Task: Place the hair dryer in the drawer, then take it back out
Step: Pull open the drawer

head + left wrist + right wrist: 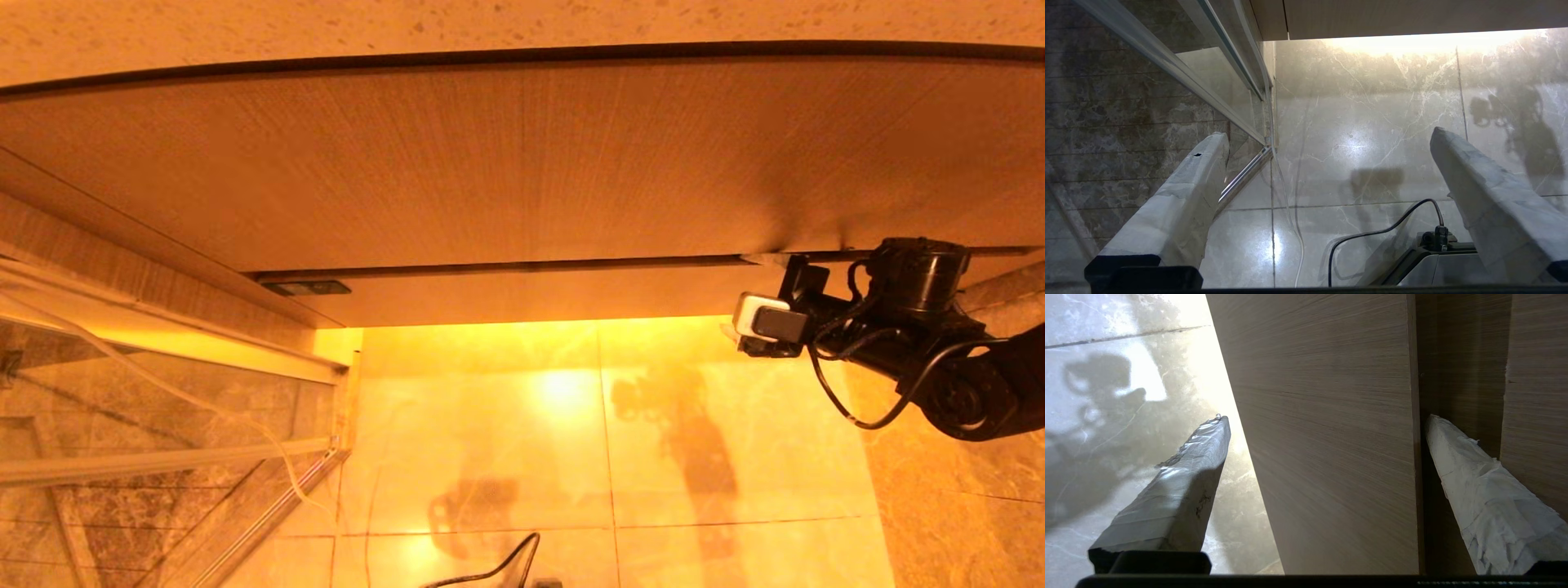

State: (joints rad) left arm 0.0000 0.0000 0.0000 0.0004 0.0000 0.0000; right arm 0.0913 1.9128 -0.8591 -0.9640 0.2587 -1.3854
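The hair dryer is not in any view. The drawer shows only as a shut, pale wood, handle-less front strip (531, 296) under the larger wood-grain panel (522, 163). My right gripper (774, 268) is at the seam between the two, near the right end. In the right wrist view it (1327, 416) stands open astride the drawer front (1331, 437): one finger (1180, 494) on the floor side, the other finger (1478, 490) in the dark gap behind it. My left gripper (1329, 131) hangs open and empty, high over the floor.
A stone countertop (522, 20) runs above the cabinet. A glass partition with metal frame (163, 392) stands at the left, with a white cord (204, 404) hanging along it. Glossy marble floor tiles (571, 449) lie below. A black cable (1372, 233) loops by the robot's base (1437, 265).
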